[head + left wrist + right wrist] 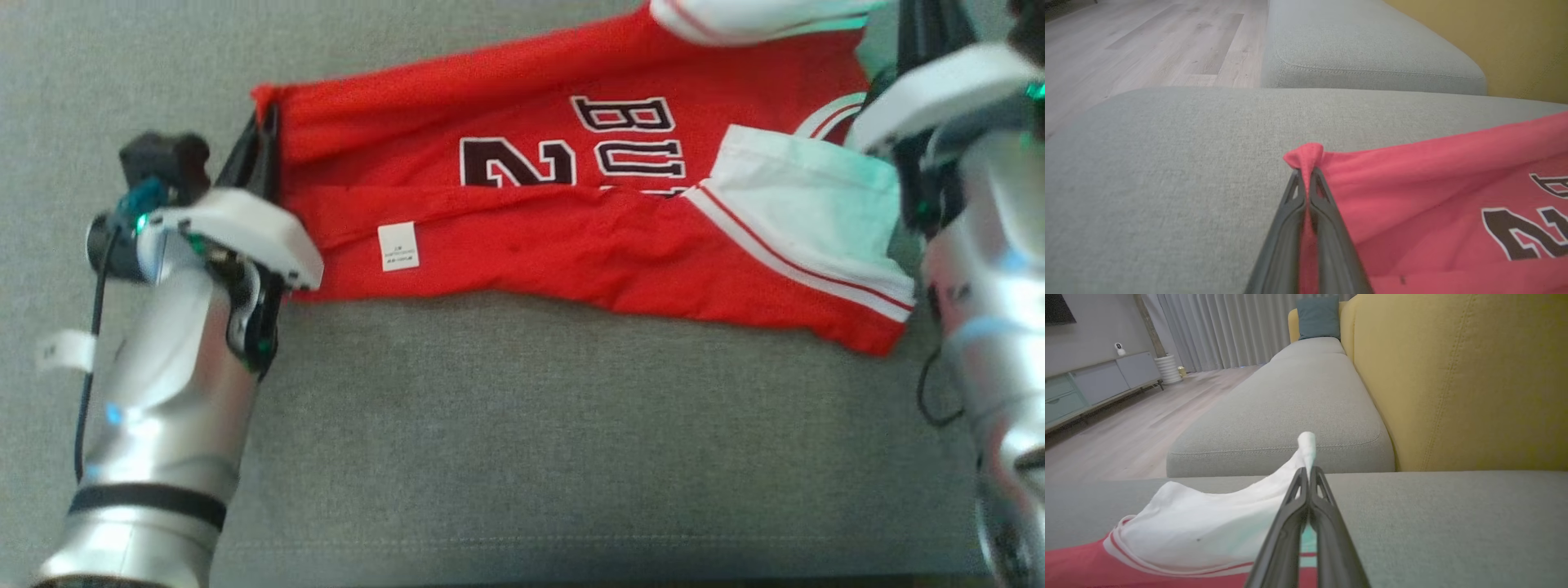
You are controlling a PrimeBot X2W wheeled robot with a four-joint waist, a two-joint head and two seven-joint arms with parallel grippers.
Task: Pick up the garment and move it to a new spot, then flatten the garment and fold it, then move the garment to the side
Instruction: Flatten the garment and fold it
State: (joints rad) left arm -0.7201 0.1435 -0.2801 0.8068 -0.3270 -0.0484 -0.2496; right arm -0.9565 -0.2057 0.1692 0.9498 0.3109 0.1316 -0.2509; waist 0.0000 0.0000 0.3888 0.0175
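The garment (571,237), a red jersey with white striped trim and black white-outlined letters, lies stretched across the grey seat cushion (522,425). Its near edge is folded over, with a small white tag (398,246) showing. My left gripper (265,122) is shut on the garment's left corner; in the left wrist view a red tuft (1306,157) pokes out past its fingertips (1318,181). My right gripper (918,33) is shut on a white inside-out flap (1216,531) at the garment's right end, whose tip sticks up between the fingers (1296,486).
A yellow sofa backrest (1461,384) rises behind the cushion. A second grey cushion (1298,412) continues beyond, with a teal pillow (1318,317) at its far end. Wooden floor (1147,45) and a low cabinet (1094,384) lie off the sofa's front.
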